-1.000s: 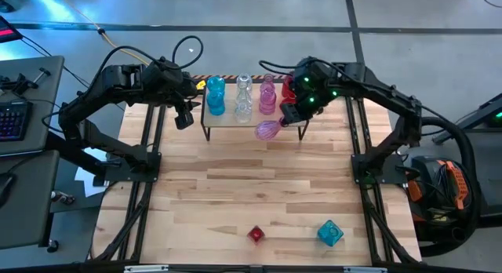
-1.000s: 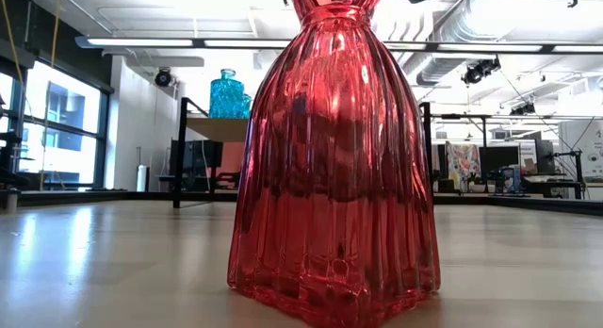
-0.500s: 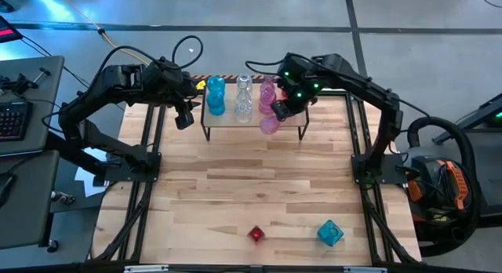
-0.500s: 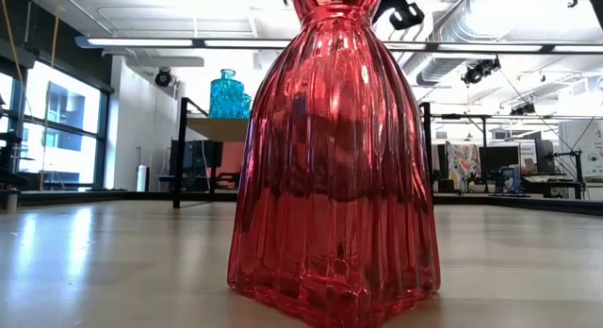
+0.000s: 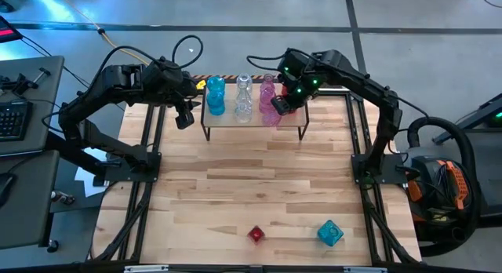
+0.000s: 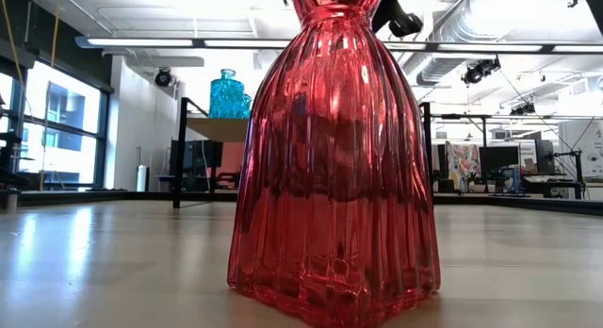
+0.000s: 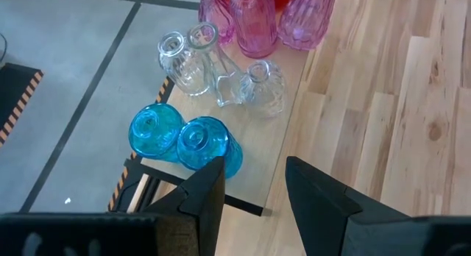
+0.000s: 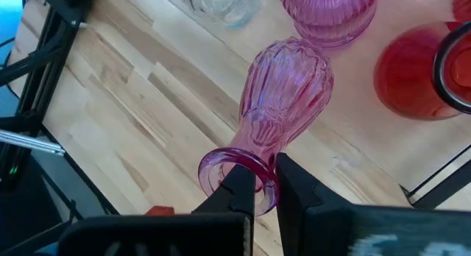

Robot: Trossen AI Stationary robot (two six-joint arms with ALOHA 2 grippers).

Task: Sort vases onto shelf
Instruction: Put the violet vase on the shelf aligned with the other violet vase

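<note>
Gripped by its flared rim, a pink vase is held by the right gripper above the shelf's front edge; the left gripper is parted, empty.

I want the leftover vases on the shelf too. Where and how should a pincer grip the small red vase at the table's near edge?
Grip the red vase at its narrow neck, coming straight down from above. It stands upright and apart from the teal faceted vase, and the low view shows its ribbed body flaring wide toward the base, probably too broad for the pincer.
</note>
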